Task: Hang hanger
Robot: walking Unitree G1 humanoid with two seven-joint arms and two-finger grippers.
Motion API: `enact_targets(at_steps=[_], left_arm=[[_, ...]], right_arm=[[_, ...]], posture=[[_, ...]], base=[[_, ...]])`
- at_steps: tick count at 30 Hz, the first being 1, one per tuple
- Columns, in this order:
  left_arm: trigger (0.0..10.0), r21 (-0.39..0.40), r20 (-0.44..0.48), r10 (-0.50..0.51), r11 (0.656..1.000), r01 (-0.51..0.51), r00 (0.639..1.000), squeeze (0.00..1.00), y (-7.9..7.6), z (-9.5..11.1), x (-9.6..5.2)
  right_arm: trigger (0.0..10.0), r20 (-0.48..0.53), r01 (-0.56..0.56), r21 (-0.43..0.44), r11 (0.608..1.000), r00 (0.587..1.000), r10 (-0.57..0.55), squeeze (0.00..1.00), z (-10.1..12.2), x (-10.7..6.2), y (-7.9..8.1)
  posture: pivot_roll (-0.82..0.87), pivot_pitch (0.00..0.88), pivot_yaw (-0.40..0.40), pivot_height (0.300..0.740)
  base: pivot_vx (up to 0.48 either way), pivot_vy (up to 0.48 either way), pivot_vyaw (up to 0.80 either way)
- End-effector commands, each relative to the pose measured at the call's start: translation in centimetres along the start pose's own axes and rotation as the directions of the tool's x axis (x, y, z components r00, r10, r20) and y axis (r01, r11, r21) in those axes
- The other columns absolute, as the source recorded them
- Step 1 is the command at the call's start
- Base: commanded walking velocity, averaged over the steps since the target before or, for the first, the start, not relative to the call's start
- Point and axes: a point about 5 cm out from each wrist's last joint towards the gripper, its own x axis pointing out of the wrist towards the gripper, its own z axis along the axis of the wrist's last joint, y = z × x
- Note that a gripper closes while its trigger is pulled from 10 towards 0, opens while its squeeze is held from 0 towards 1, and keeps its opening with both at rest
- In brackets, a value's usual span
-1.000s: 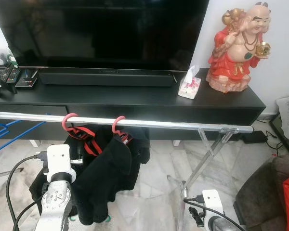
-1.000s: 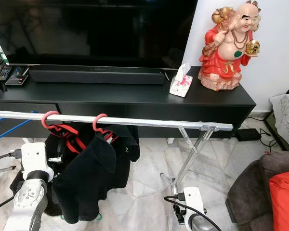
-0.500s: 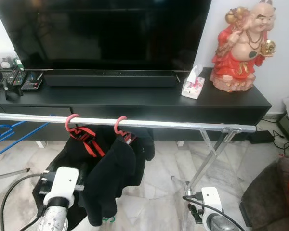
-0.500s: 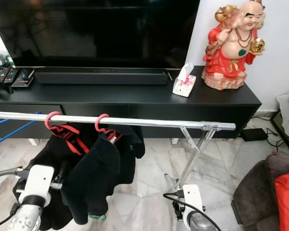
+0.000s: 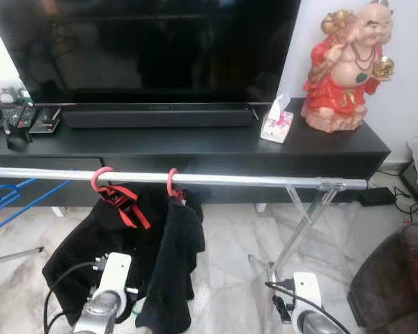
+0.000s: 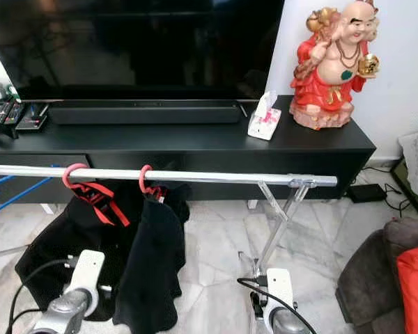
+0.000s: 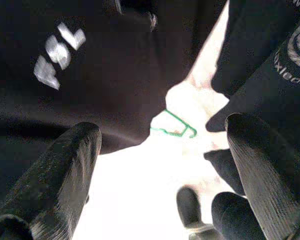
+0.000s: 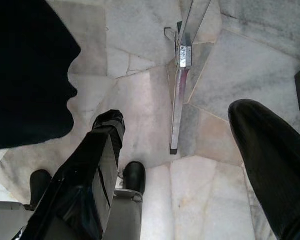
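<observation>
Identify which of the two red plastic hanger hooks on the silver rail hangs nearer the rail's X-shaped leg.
The right-hand red plastic hook, above the narrower black garment; the other hook sits further left.

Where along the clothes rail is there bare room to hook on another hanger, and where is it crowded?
The rail is bare from the second red hanger hook to the folding leg bracket. It is crowded further left, where both red hooks and the black garments bunch together.

Left hand [image 7: 160, 165] low, fingers spread, right hand [image 8: 185, 165] low, fingers apart
</observation>
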Motion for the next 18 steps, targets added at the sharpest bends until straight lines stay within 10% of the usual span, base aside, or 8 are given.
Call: enact_targets(at_steps=[1, 18], left_arm=[[10.0, -0.029, -0.028, 0.009, 1.000, -0.010, 1.000, 0.00, -0.2, -0.6, 0.0], [10.0, -0.090, -0.158, 0.033, 0.995, -0.048, 0.987, 0.00, 0.1, -3.8, -0.3]], right_arm=[[10.0, -0.008, 0.007, 0.023, 1.000, 1.000, -0.007, 0.00, -0.2, 0.0, 0.0], [10.0, -0.015, 0.024, 0.115, 0.993, 1.000, -0.022, 0.00, -1.0, -0.1, 0.4]], posture=[[-0.04, 0.000, -0.028, 0.740], [-0.07, 0.000, -0.004, 0.740]], base=[[0.000, 0.000, 0.00], [0.000, 0.000, 0.00]])
